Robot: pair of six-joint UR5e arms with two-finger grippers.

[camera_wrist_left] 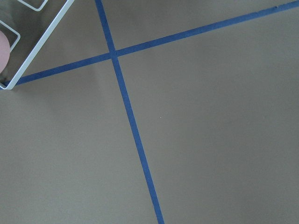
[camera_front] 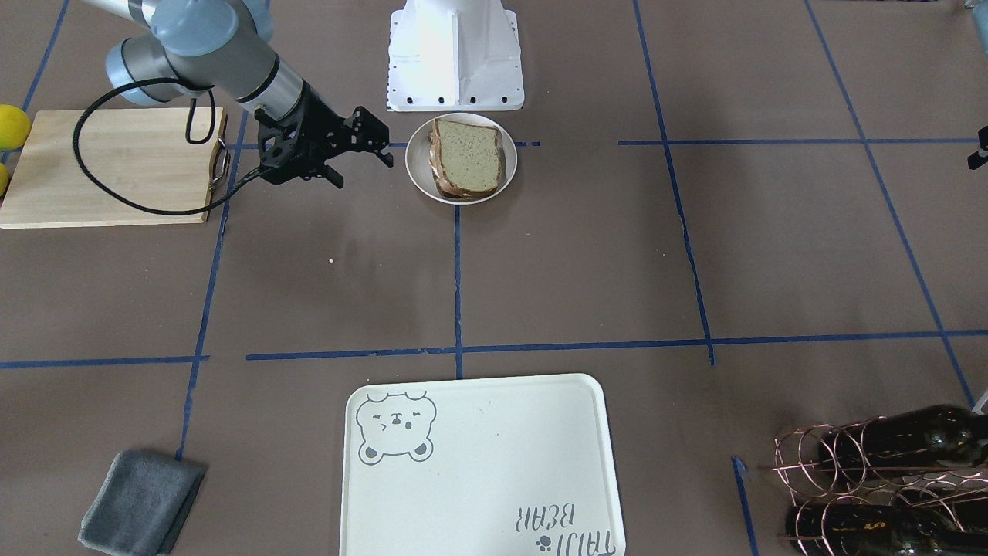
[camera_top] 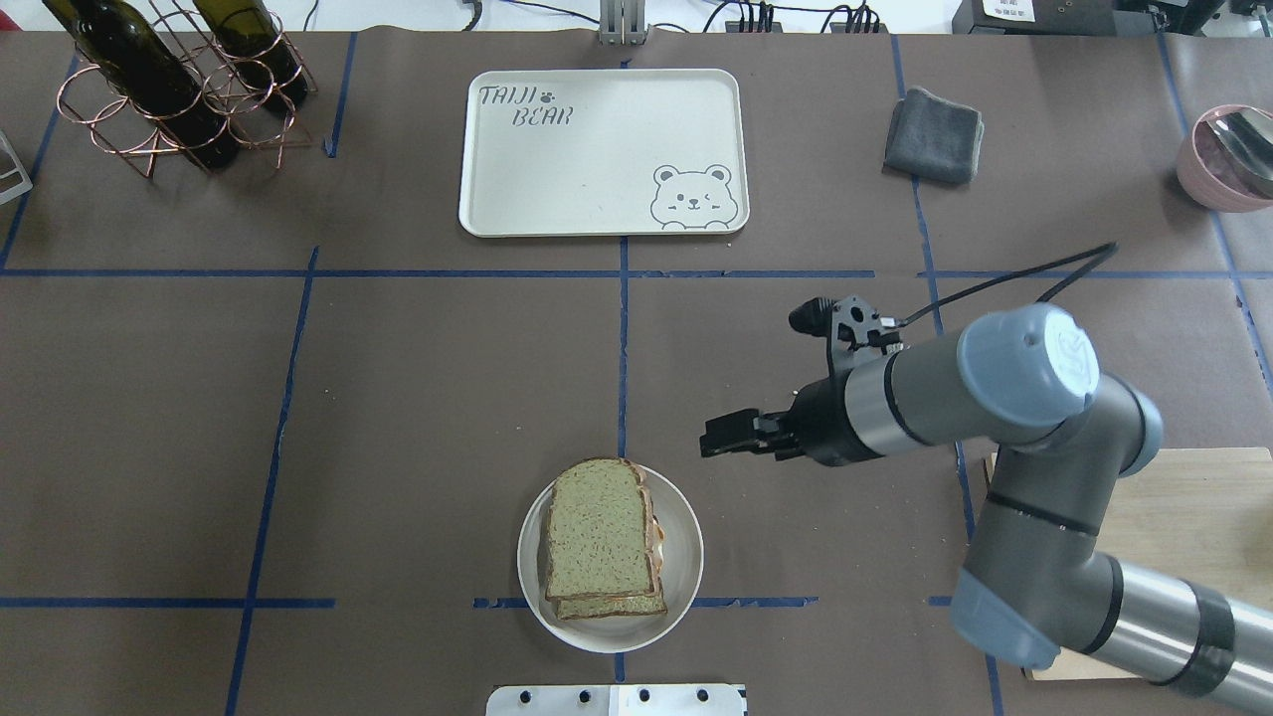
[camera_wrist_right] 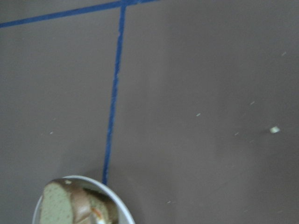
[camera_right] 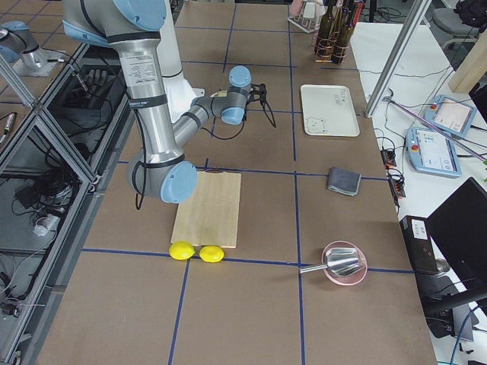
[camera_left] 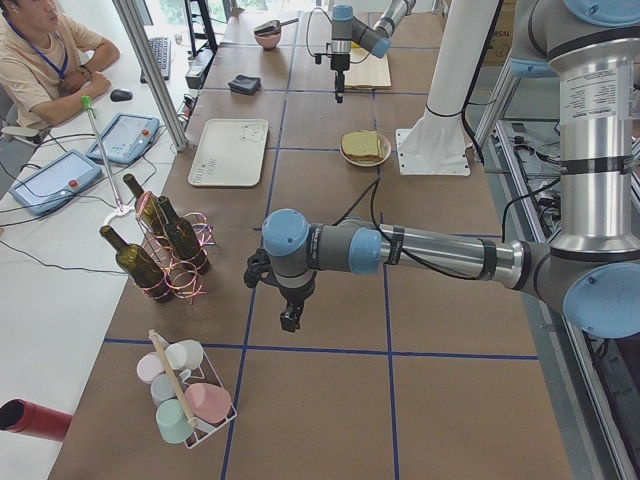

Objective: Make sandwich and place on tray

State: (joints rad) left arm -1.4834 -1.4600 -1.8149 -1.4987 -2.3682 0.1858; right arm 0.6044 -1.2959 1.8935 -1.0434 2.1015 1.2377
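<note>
Overhead exterior view: the sandwich [camera_top: 600, 537] sits on a round white plate [camera_top: 686, 582] at 6 o'clock on the brown table [camera_top: 398, 398]. It is well apart from the cream tray [camera_top: 597, 169] at 12 o'clock. The upper slice sits slightly askew on the lower one, and a sliver of egg [camera_top: 657, 537] peeks out at 3 o'clock.

It looks light, soft and easily squashed, with loose layers that could slide. A gentle pinch across opposite crust edges, catching both slices, seems the safest hold.

Grey lettering on the tray reads "TAIJI BEAR" with a paw print, and a bear face fills the opposite corner.

The right gripper [camera_front: 361, 168] hovers at the plate's 2 o'clock with its fingers apart and empty. The left gripper [camera_left: 290, 320] hangs over bare table, and I cannot tell whether its fingers are apart or together.
</note>
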